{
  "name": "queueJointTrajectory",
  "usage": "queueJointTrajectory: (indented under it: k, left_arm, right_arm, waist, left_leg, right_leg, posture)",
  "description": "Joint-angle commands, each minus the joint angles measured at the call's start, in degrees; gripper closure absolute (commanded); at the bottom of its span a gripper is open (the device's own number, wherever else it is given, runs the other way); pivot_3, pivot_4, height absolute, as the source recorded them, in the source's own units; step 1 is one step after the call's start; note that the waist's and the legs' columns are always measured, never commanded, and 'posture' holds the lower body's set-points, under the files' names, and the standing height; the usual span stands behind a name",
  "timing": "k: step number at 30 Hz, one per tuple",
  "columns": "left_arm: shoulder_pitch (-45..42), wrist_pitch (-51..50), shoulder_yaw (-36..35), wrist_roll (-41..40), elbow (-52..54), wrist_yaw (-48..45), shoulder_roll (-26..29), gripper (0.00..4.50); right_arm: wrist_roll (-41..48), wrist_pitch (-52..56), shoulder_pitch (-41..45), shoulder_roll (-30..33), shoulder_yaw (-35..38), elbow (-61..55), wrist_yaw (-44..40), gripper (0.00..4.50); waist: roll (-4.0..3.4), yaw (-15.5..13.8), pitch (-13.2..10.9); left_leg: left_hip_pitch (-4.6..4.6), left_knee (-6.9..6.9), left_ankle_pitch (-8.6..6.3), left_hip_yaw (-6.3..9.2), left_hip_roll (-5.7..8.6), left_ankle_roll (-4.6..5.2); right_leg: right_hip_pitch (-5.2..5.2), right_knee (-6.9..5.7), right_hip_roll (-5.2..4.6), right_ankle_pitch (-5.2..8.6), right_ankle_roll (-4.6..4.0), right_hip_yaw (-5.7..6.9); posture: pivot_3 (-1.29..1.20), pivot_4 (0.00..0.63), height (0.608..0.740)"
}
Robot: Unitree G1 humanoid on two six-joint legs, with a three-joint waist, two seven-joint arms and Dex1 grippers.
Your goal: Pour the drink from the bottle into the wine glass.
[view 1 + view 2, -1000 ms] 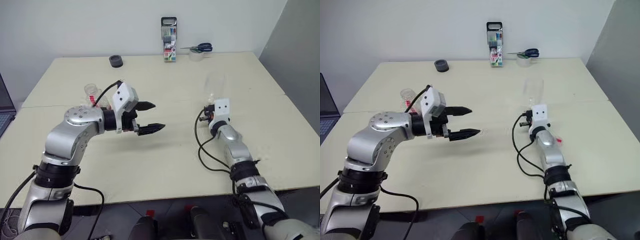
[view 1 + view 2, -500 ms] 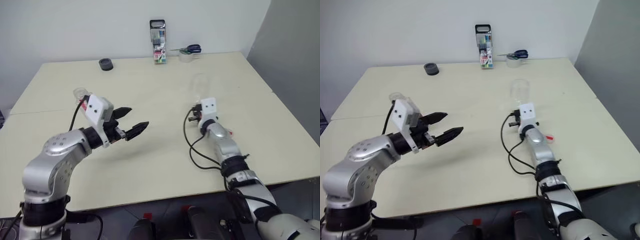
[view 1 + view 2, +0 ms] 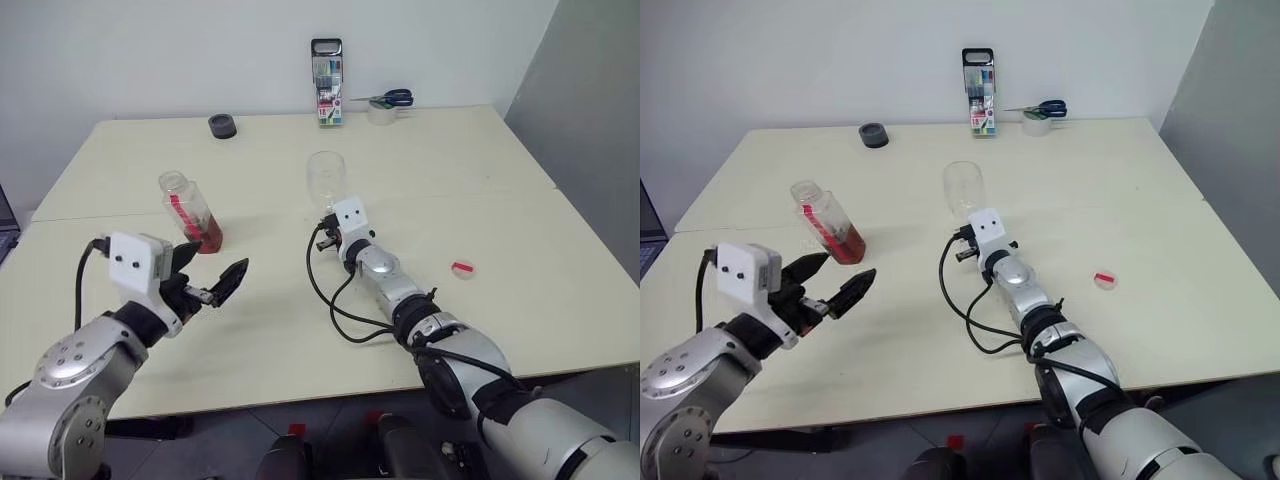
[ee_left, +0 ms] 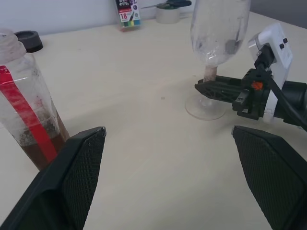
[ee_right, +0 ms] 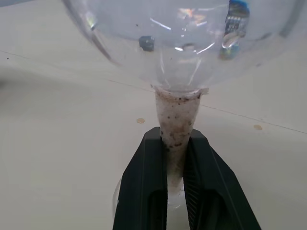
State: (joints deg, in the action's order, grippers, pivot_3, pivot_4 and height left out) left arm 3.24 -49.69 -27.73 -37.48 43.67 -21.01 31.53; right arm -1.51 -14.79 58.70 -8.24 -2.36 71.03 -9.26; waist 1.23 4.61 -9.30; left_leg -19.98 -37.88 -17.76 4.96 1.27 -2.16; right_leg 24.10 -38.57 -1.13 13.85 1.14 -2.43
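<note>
1. The glass (image 3: 326,176) stood upright near the middle of the table (image 3: 480,190), its foot on the top. The right gripper (image 5: 175,165) had its two fingers clamped on the stem, just under the bowl.
2. The bowl looked empty. A thin stem and clear walls suggested a light, brittle thing, likely to tip or snap under a sideways push, so the low hold on the stem seemed the sound one.
3. The bottle (image 3: 190,210) stood upright towards the robot's left, well apart from the glass, uncapped as far as could be seen. A small red-and-white disc (image 3: 462,268), probably its cap, lay to the right.
4. The drink (image 4: 41,143) filled only the bottom of the bottle, so it should have been light. The thin plastic would probably give under a hard squeeze and might slip.
5. The left gripper (image 3: 830,283) hung near the bottle, not touching it, fingers wide apart.
6. The squarish body around the label strip looked the best place to grip, flat sides against the pads.
</note>
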Motion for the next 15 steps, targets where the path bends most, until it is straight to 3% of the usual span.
queueJointTrajectory:
  k: [1, 10, 11, 15]
  left_arm:
    - [0.3, 0.5, -2.4, -1.4, 2.6, 1.0, 0.8, 0.0]
    - [-0.7, 0.1, -2.0, -4.0, 1.7, 1.8, 3.3, 0.0]
    - [-0.8, 0.2, -1.9, -4.2, 1.4, 1.8, 3.6, 0.0]
    - [-1.6, 0.5, -1.5, -4.4, 0.1, 1.4, 4.5, 0.0]
  right_arm:
    - [-0.4, -2.6, 2.0, -4.3, 0.0, 0.6, -0.8, 4.27]
    - [-2.2, -5.5, -1.3, -3.9, -1.1, 0.8, -3.0, 4.27]
    - [-2.2, -5.6, -1.5, -3.9, -1.1, 0.8, -3.0, 3.62]
    - [-2.3, -5.9, -2.4, -3.6, -1.3, 0.5, -3.3, 2.5]
  waist:
    - [-0.01, 0.0, 0.0]
    - [-0.03, 0.1, 0.0]
    - [-0.03, 0.1, 0.0]
    - [-0.04, 0.1, 0.0]
  left_leg:
    - [0.0, 0.01, 0.0, 0.01, -0.02, 0.0]
    - [0.0, 0.01, -0.01, 0.01, -0.02, -0.02]
    - [0.0, 0.01, -0.01, 0.01, -0.01, -0.02]
    - [0.0, 0.01, -0.01, 0.01, -0.01, -0.02]
  right_leg:
    - [0.0, 0.0, 0.0, 0.0, 0.0, 0.0]
    - [0.01, 0.0, 0.0, 0.0, -0.01, 0.02]
    - [0.01, 0.01, 0.0, 0.0, -0.01, 0.02]
    - [0.0, 0.02, 0.0, 0.01, -0.01, 0.03]
  posture:
    - [0.0, 0.15, 0.74]
    - [0.0, 0.15, 0.74]
    - [0.0, 0.15, 0.74]
    - [0.0, 0.15, 0.74]
